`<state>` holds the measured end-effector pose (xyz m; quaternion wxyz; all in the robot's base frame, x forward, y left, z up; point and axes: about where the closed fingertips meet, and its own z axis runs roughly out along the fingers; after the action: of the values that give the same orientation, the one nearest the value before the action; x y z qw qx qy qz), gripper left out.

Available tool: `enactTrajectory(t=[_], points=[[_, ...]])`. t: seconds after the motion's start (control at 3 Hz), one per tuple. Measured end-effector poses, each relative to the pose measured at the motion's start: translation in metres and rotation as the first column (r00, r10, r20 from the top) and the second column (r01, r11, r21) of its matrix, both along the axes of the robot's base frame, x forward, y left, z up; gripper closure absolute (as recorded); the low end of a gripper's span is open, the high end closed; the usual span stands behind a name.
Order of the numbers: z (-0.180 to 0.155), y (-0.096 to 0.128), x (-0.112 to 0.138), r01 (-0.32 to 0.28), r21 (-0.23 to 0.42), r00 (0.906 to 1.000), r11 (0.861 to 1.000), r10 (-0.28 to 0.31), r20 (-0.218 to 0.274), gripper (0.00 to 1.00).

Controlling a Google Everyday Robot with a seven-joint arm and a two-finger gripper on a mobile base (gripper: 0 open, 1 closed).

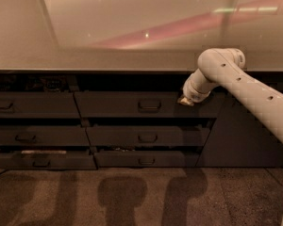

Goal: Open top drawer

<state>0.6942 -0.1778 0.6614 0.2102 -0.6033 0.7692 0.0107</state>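
Claw (185, 100) hanging at top drawer (108, 105) right end, under counter (132, 60) edge; handle (149, 105) lying left of claw, long axis horizontal. Claw state: cannot tell.

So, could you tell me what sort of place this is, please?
Probably an office kitchenette or workroom: a long pale countertop over banks of dark drawers. The gripper is by the right end of the top drawer.
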Motion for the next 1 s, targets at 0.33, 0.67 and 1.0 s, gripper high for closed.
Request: enactTrajectory(t=[0.33,0.67,1.0], points=[[0.0,0.0,0.0,0.0,0.0,1.0,1.0,0.0,0.0,1.0],[-0.0026,-0.0002,-0.0036,-0.009,-0.005,1.0,1.0,0.009,-0.003,1.0],[-0.0002,-0.0022,-0.0013,-0.013,-0.008,0.9999,1.0,0.013,0.004,1.0]])
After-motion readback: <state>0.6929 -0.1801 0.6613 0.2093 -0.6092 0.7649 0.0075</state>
